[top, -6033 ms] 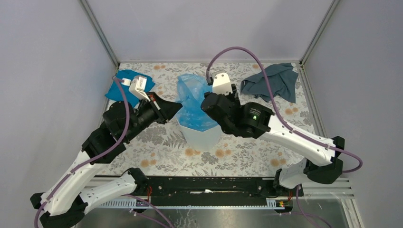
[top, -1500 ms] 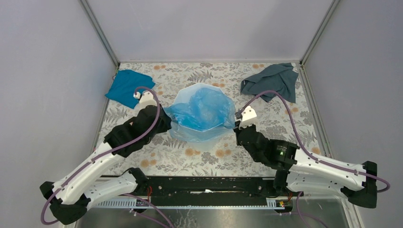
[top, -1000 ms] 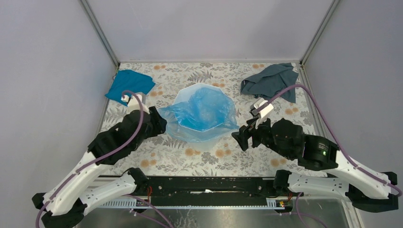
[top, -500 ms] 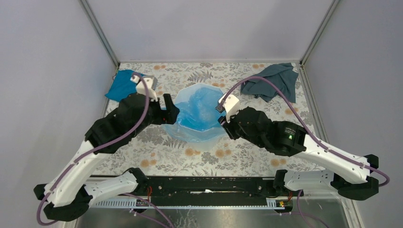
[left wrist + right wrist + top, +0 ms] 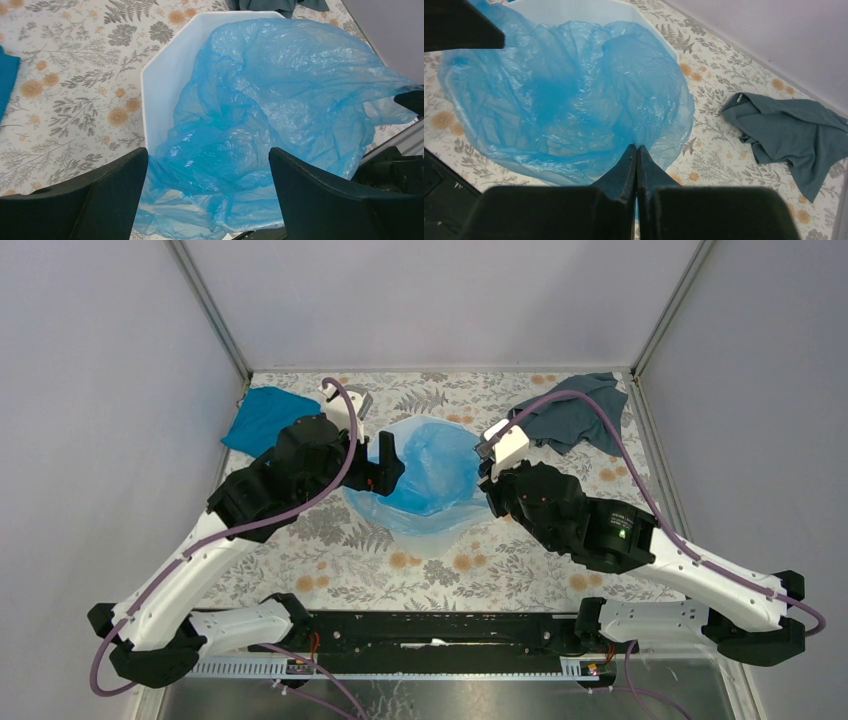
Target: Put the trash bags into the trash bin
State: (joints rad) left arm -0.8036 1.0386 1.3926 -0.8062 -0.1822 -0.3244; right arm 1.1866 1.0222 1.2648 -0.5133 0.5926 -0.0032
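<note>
the thin, slippery trash bag (image 5: pixel 270 115) is best pinched at its edge draped over the rim of the trash bin (image 5: pixel 160 90), left fingers (image 5: pixel 100 200) being spread wide, right fingers (image 5: pixel 626 172) shut.

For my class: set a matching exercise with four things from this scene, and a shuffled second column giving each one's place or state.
1. trash bag
2. teal cloth
3. left gripper
4. right gripper

A. shut
B. far-left corner of the table
C. draped over the white trash bin
D. open

Pairs: 1-C, 2-B, 3-D, 4-A
</note>
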